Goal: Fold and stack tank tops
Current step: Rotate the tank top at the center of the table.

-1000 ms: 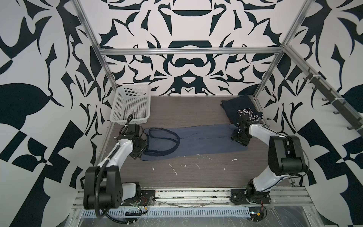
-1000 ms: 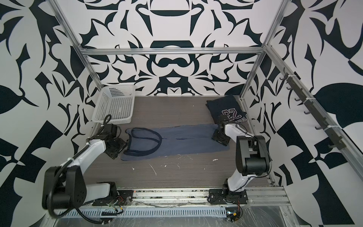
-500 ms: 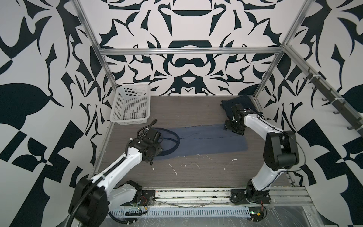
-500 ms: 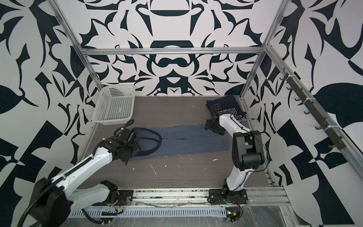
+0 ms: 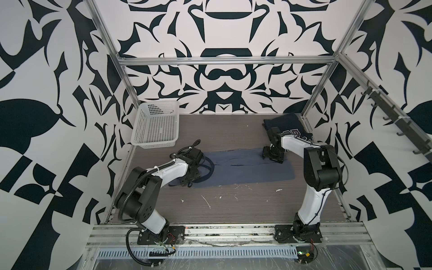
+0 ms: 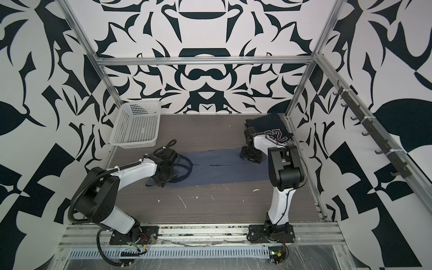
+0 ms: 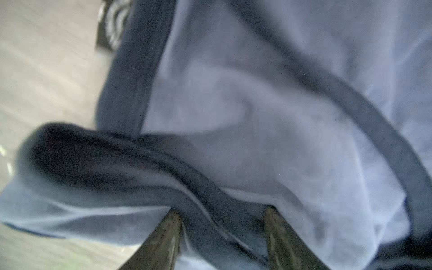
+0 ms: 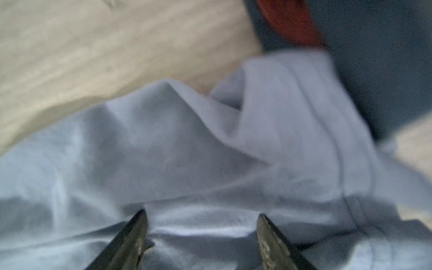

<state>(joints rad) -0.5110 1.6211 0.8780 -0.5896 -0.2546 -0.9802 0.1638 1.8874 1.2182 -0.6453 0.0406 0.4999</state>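
Slate grey-blue tank top (image 5: 247, 169) lies flat in a long strip across the middle of the tabletop (image 5: 233, 205). My left fingers (image 7: 170, 233) stand apart, astride its dark-trimmed strap end. My right fingers (image 8: 133, 233), also apart, sit over the hem, just beside the folded navy tank top (image 5: 286, 124). Both wrist views are blurred, so either pinch may catch only one layer, and the fold would sag open.

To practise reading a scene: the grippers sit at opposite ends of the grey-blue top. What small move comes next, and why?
Probably close both. The left gripper straddles dark trim on the grey-blue tank top, the right gripper a raised fold at its other end; both stand open, so nothing is gripped yet.
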